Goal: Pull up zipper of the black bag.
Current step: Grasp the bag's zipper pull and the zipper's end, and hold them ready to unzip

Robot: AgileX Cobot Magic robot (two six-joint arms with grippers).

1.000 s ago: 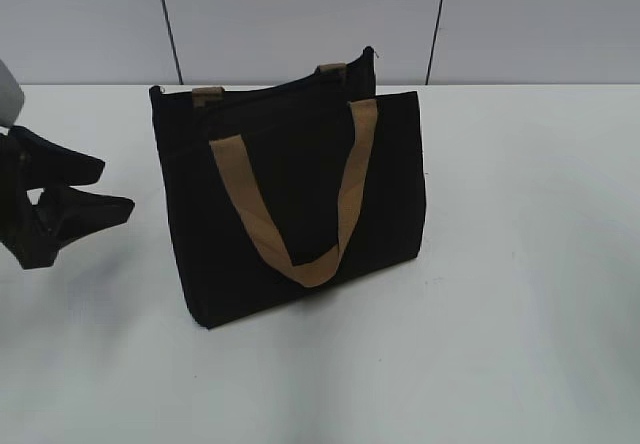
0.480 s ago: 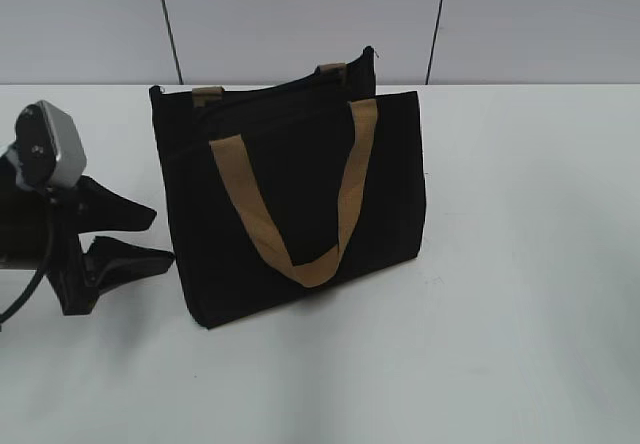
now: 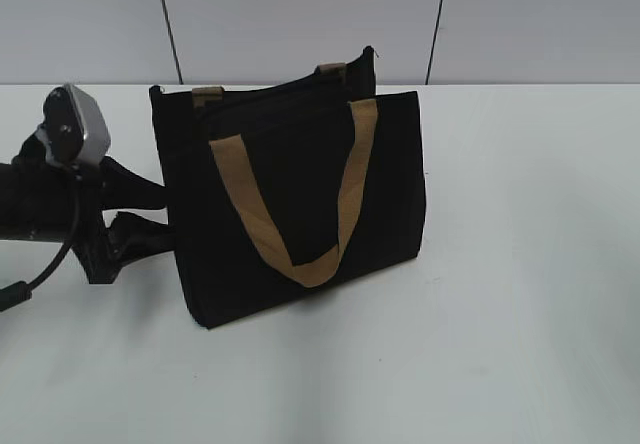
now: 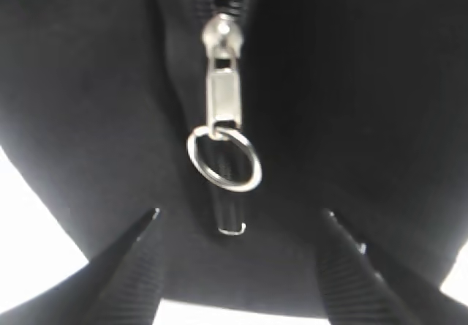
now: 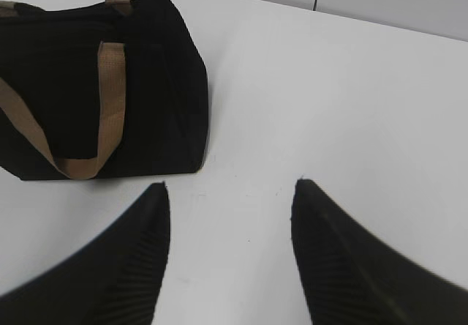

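One boxy black fabric bag (image 3: 290,199) with tan webbing strap handles (image 3: 300,194), standing upright on the white counter (image 3: 520,264), a little left of the counter's middle in the exterior view. Against the bag's left end, the left claw (image 3: 150,214), black fingers spread, tips at or touching the fabric. Up close in the left wrist view, the bag's end panel filling the frame, with the black zipper (image 4: 223,83) running down its centre: silvery metal slider and flat pull tab hanging straight, a small silvery split ring (image 4: 224,157) dangling from the tab, black teeth parting above the slider at the top edge of the frame. Below the ring and to either side of it, the left claw's two ribbed fingertips (image 4: 131,259), apart from each other and not touching the ring or tab. In the right wrist view, the right claw (image 5: 230,193) spread wide, holding nothing, above bare counter well to the right of the bag (image 5: 102,83) and clear of it.
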